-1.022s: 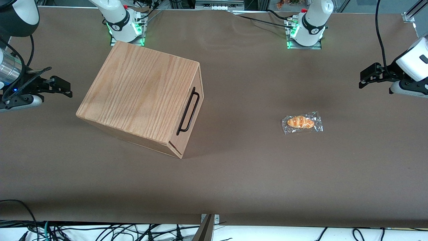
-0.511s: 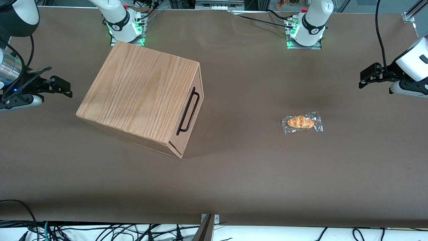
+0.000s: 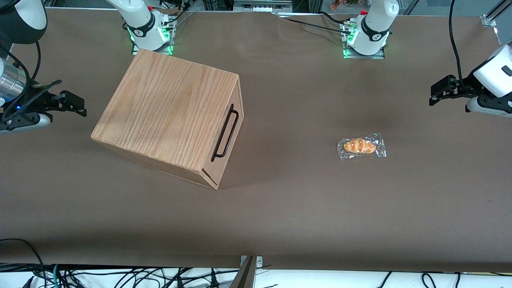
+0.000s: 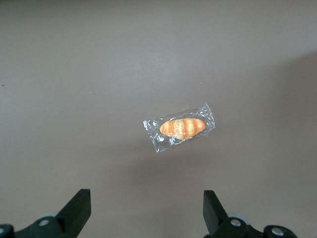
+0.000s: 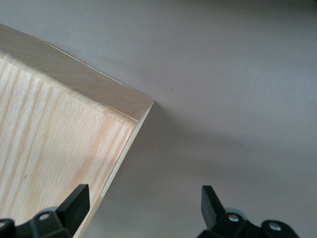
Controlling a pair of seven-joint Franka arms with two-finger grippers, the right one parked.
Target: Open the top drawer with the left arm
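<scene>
The oak-grain box [image 3: 168, 116] stands on the brown table toward the parked arm's end. Its top drawer [image 3: 231, 138] is pushed in flush, with the thin black bar handle [image 3: 225, 133] running along the drawer front. My left arm [image 3: 494, 76] hovers at the working arm's end of the table, far from the box. Its gripper [image 3: 439, 91] is open and holds nothing. In the left wrist view the gripper [image 4: 146, 204] hangs above bare table, its fingers [image 4: 79, 206] spread wide. A corner of the box [image 5: 54, 163] shows in the right wrist view.
A small bread roll in a clear wrapper [image 3: 361, 146] lies on the table between the box and my gripper, and the wrapped roll [image 4: 181, 128] sits ahead of the fingers in the left wrist view. Two arm bases [image 3: 366, 36] stand at the table's back edge.
</scene>
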